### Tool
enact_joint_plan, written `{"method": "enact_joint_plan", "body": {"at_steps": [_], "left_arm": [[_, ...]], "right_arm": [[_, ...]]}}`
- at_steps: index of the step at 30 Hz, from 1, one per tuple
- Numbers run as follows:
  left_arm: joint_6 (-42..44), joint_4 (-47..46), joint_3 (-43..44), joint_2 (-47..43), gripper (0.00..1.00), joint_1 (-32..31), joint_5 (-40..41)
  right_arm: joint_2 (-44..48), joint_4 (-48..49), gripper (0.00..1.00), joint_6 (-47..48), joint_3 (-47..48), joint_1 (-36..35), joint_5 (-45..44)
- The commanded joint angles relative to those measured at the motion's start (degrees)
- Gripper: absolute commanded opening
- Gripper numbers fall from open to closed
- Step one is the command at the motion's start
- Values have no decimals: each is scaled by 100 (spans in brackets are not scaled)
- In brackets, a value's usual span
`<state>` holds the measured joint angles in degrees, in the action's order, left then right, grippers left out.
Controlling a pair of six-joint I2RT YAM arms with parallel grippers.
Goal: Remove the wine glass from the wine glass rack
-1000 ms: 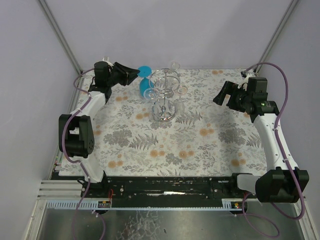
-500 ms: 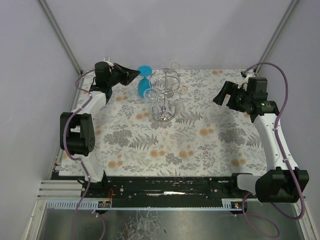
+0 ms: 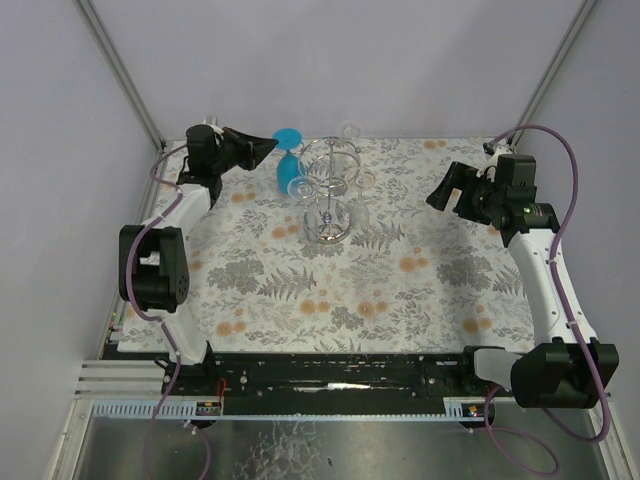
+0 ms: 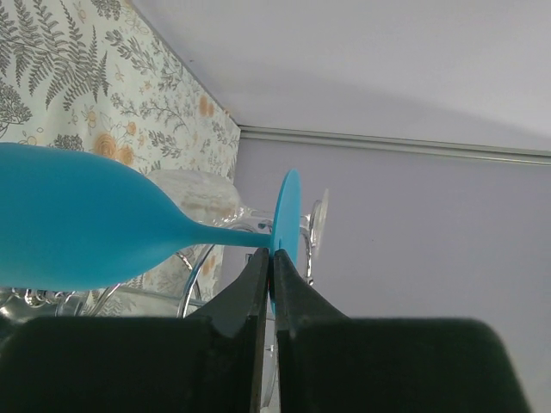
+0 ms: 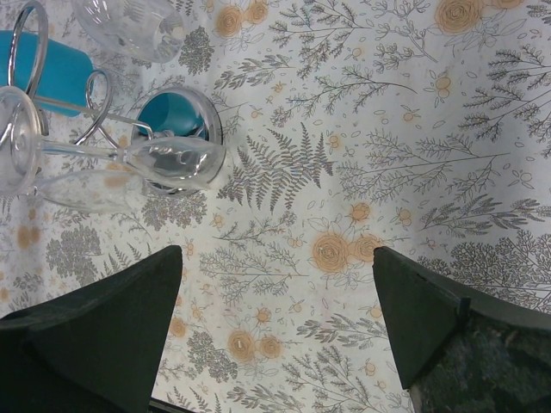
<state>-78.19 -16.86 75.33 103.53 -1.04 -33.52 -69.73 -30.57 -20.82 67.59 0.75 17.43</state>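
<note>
Sitting at the rack's [image 3: 333,168] ten o'clock edge, the blue glass [image 4: 77,228] is pinched at its foot by the left fingers [image 4: 247,297]. It is judged light, slippery, breakable. Right fingers [image 5: 103,327] are spread.

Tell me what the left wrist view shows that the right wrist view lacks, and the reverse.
Left wrist only: the left gripper, jaws shut on the round foot of the opaque blue wine glass. Right wrist only: the right gripper, jaws wide open, and the round base of the shiny chrome wire rack. Both: that glass, rack wires, clear glasses, floral cloth.
</note>
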Motion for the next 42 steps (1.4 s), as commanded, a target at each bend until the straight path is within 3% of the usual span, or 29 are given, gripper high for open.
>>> {"method": "enact_joint_plan", "body": {"at_steps": [1,17,33,42], "left_arm": [[-223,-562,-120,-267,0,70,-167],[79,-580,-210,-457,0,338,-449],[1912,631,-532,-1768,0,473,-502],[3710,1514,-114,-2406,0,328,-530]], "right_arm": [[162,63,99,-54,11,-23,7],[206,60,99,-128,10,-23,126],[157,147,99,-252,52,-23,313],[-276,-42,99,-478,1036,-22,523]]}}
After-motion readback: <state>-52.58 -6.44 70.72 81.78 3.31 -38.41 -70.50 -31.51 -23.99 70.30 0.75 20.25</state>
